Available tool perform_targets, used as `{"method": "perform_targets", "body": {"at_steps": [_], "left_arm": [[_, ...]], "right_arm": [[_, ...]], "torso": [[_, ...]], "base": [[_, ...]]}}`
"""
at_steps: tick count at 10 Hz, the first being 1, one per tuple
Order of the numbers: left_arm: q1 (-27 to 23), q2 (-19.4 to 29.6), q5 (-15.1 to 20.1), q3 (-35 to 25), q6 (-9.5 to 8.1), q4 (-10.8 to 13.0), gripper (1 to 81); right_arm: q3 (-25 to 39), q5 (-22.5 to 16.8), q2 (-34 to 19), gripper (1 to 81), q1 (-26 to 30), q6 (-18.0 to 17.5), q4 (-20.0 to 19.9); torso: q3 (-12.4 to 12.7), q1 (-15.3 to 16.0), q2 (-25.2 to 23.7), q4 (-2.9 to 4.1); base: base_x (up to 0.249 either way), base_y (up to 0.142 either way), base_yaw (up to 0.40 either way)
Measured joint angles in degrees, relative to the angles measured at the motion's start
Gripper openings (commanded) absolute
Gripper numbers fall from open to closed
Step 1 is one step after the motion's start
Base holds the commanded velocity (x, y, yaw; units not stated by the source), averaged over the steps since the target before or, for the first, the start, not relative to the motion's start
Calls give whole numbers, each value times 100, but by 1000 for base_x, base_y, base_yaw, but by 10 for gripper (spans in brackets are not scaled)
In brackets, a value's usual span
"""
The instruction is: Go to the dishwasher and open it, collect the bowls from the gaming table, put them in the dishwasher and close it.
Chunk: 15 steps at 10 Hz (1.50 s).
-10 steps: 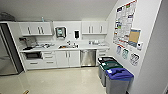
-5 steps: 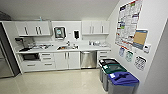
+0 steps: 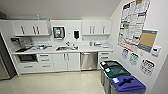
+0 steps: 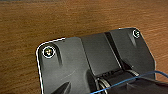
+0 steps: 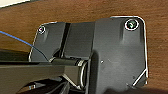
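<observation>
The dishwasher [image 3: 89,60] stands shut under the counter [image 3: 62,50], far ahead of both grippers; whether they are open, you cannot tell. Drive straight, stop facing its handle.

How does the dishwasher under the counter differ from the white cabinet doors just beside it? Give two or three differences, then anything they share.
The dishwasher has a grey steel front; the cabinet doors are white. The dishwasher is a single panel with a horizontal bar handle along its top; the cabinet doors are a pair with slim dark upright handles near their meeting edges. Both are shut and sit under the same white counter, reaching about the same height.
</observation>
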<state>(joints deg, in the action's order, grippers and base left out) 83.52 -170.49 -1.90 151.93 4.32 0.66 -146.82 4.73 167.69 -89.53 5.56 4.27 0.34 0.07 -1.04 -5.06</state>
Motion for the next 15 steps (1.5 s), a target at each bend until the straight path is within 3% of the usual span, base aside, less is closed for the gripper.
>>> {"method": "perform_targets", "body": {"at_steps": [8,15], "left_arm": [[-2,2,-5,-2,0,0,811],[-2,4,-5,0,0,0,811]], "right_arm": [[-20,1,48,811,2,0,2],[-20,0,63,811,4,0,2]], "torso": [[0,2,0,0],[-2,2,2,0]], "base": [[260,0,0],[183,0,0]]}}
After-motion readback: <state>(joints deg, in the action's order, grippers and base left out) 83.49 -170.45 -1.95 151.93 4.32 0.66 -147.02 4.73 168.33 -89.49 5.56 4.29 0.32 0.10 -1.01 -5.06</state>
